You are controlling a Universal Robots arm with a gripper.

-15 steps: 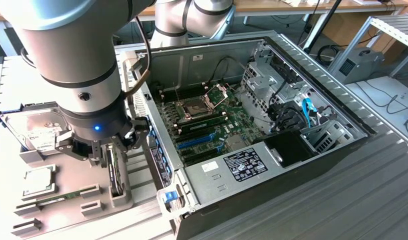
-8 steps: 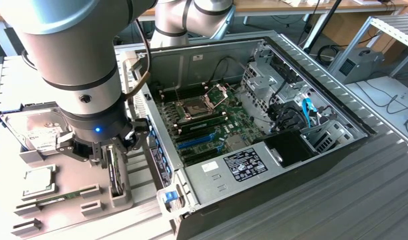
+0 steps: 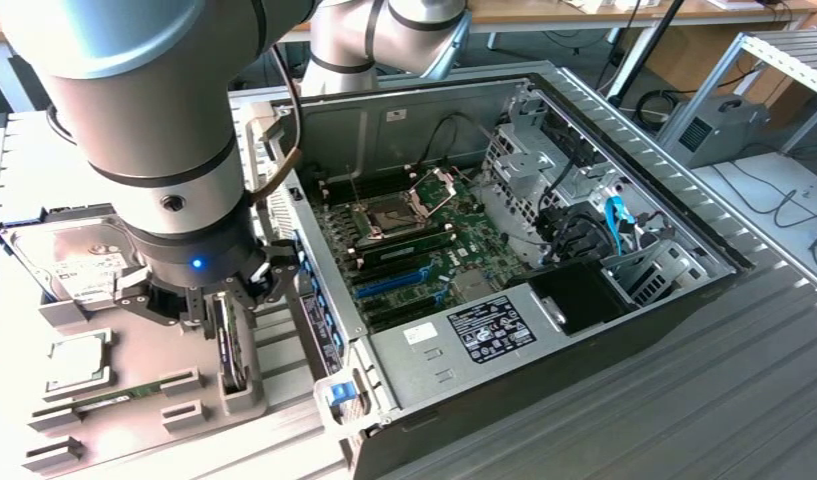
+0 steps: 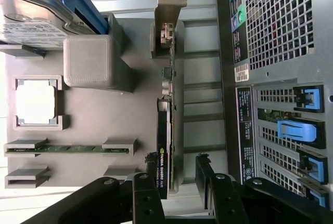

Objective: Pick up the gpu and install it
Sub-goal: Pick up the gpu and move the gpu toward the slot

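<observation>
The gpu point(image 4: 164, 146) is a thin black card standing on edge in a slot of the grey parts holder point(image 4: 104, 109), with its silver bracket point(image 4: 167, 11) at the far end. In the exterior view the gpu point(image 3: 231, 350) stands just beside the open computer case point(image 3: 675, 215). My gripper point(image 4: 177, 187) hangs directly over the card's near end, open. One black finger point(image 4: 148, 195) is close beside the card and the other finger point(image 4: 208, 182) stands apart from it on the other side. From outside, the gripper point(image 3: 216, 312) sits low over the holder.
The holder also carries a silver hard drive point(image 3: 75, 262), a square processor point(image 3: 77, 362) and a green memory stick point(image 3: 115, 393). The case lies open with the motherboard point(image 3: 408, 245) and blue slots point(image 3: 392, 280) exposed. Its rear panel point(image 4: 276, 78) runs close alongside the gpu.
</observation>
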